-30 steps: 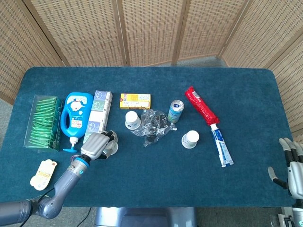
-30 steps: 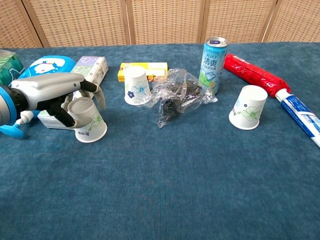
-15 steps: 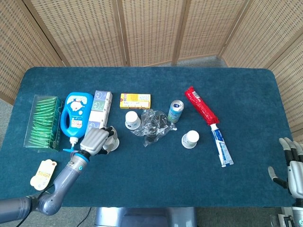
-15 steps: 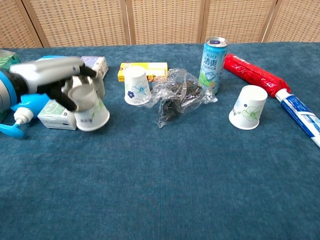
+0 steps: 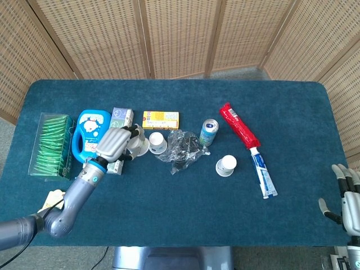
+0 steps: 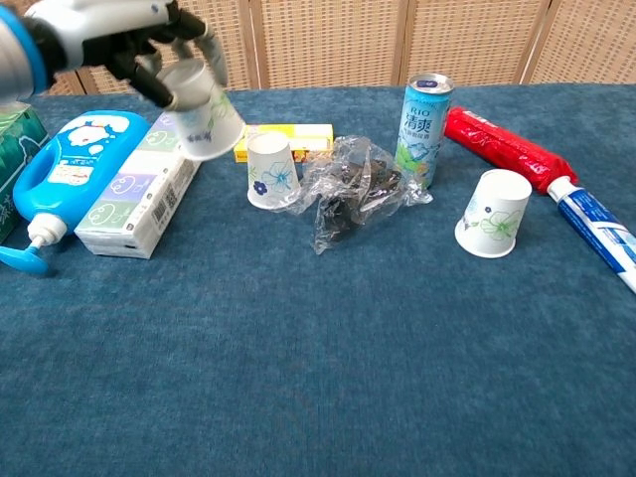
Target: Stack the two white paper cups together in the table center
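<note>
Left hand (image 6: 119, 45) holds cup (image 6: 204, 109) aloft, tilted, above tissue box (image 6: 134, 204), left of second cup (image 6: 273, 171). Second cup upside down on table (image 5: 185, 225), just beside crumpled bag (image 6: 358, 189). Small box (image 6: 286, 141) behind second cup. Can (image 6: 425, 117) upright behind bag, right side. Third cup (image 6: 494, 213) right of bag, near toothpaste tube (image 6: 594, 227). Soap bottle (image 6: 60, 179) left of tissue box. Right hand (image 5: 346, 199) at table's right near corner, apart from all.

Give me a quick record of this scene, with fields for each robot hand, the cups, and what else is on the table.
left robot hand: holds a raised paper cup, mouth down and tilted
right robot hand: holds nothing, at table's near right edge
cups on table: upside-down cup beside crumpled plastic; another cup further right
stacking: not yet done
other items: drink can, toothpaste tube, blue bottle
</note>
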You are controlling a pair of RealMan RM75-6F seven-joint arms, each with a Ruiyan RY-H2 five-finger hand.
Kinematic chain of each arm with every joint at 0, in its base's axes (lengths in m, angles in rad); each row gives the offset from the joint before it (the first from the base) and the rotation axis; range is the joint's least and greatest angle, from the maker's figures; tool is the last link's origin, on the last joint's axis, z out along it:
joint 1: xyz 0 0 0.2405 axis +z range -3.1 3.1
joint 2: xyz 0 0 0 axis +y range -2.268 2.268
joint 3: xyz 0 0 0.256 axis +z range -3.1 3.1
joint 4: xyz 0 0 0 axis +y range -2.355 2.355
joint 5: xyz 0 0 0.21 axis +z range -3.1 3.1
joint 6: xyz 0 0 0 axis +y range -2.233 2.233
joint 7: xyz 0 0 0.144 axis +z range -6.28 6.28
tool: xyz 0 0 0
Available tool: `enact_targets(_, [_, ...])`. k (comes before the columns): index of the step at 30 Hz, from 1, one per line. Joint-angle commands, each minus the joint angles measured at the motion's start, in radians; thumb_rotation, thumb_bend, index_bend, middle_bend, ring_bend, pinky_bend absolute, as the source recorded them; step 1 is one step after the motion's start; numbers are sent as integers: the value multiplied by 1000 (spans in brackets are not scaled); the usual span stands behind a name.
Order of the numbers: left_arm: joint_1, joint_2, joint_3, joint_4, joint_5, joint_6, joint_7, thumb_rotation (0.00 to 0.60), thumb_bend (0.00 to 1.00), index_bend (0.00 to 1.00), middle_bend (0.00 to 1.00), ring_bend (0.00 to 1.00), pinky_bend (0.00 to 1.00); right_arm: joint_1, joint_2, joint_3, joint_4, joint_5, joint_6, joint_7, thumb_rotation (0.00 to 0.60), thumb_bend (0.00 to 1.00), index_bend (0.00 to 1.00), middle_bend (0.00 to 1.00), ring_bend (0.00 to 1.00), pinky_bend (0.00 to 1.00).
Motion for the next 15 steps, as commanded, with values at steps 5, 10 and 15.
enact_targets(5, [-62, -50, -23, 80, -26, -39, -24, 600, 471, 406, 329, 382, 645, -6, 4, 1, -2, 4, 6, 3, 600, 376, 0, 0, 0, 0])
enact_targets(10, [-94, -81, -23, 131, -53, -61, -28, 600, 471, 403, 327, 377, 642, -9, 5, 2, 2, 9, 6, 8, 600, 374, 0, 0, 0, 0])
enact_targets(15, [-120, -113, -14, 183, -66, -80, -31, 600, 470, 403, 326, 375, 639, -13, 12, 4, 2, 15, 9, 14, 600, 377, 0, 0, 0, 0])
